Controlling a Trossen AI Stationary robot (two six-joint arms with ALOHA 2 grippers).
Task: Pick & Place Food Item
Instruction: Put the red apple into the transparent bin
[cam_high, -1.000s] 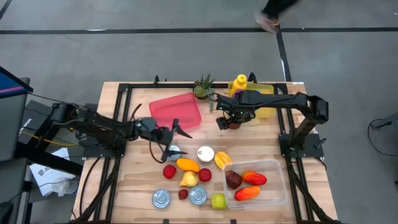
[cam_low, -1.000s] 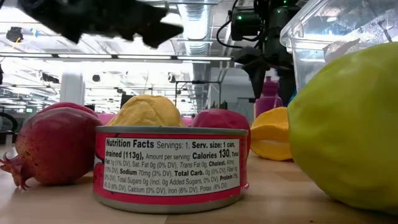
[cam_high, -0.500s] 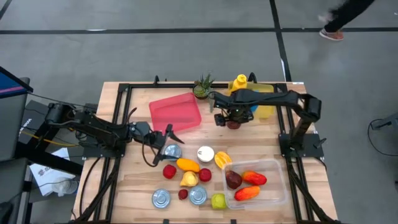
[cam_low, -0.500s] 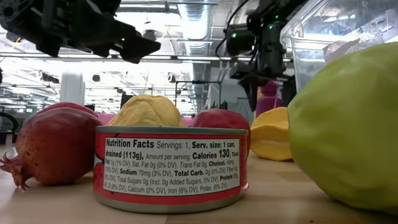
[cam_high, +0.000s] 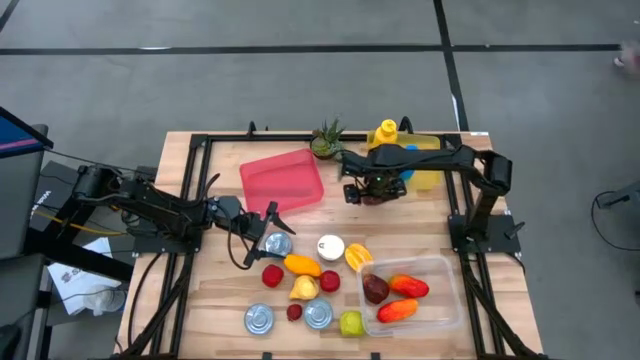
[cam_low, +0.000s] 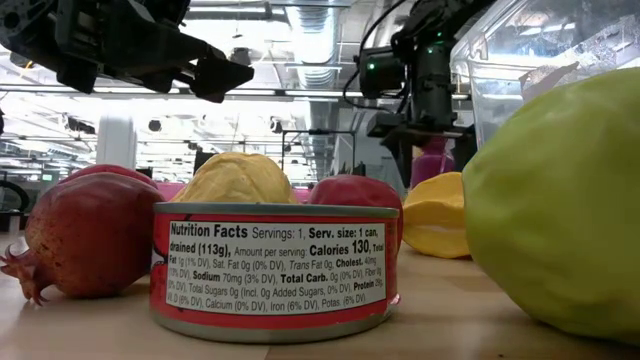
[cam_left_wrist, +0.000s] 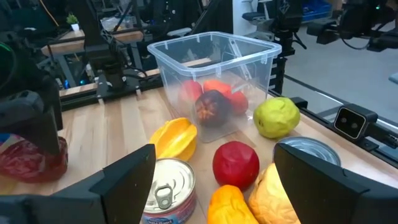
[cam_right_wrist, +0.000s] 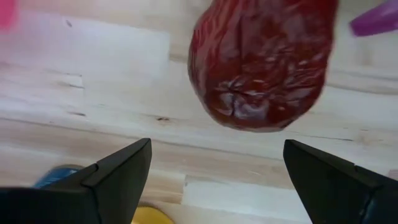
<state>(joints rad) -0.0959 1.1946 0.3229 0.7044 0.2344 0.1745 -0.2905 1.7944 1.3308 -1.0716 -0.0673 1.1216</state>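
A dark red, wrinkled food item (cam_right_wrist: 264, 62) lies on the wooden table (cam_high: 200, 290) at the far right, also seen in the high view (cam_high: 378, 198). My right gripper (cam_right_wrist: 217, 144) is open and points down over it (cam_high: 366, 190), one finger on either side and above it, touching nothing. My left gripper (cam_high: 270, 226) is open and empty at the table's middle left, above a tin can with a pull tab (cam_left_wrist: 165, 190). Ahead of it lie a red apple (cam_left_wrist: 236, 163), a yellow starfruit (cam_left_wrist: 174, 138) and an orange fruit (cam_left_wrist: 227, 205).
A clear tub (cam_high: 430, 290) holding red and dark fruit stands at the near right. A pink tray (cam_high: 283, 180), a small plant (cam_high: 325, 140), a yellow bottle (cam_high: 387, 133) and a yellow tray (cam_high: 428, 165) stand along the far side. Cans and fruit crowd the near middle (cam_high: 300, 300).
My right gripper has tipped a little to point about straight down over the dark red item, coming slightly lower. My left gripper has drawn back a little toward the table's left edge and come lower, still open.
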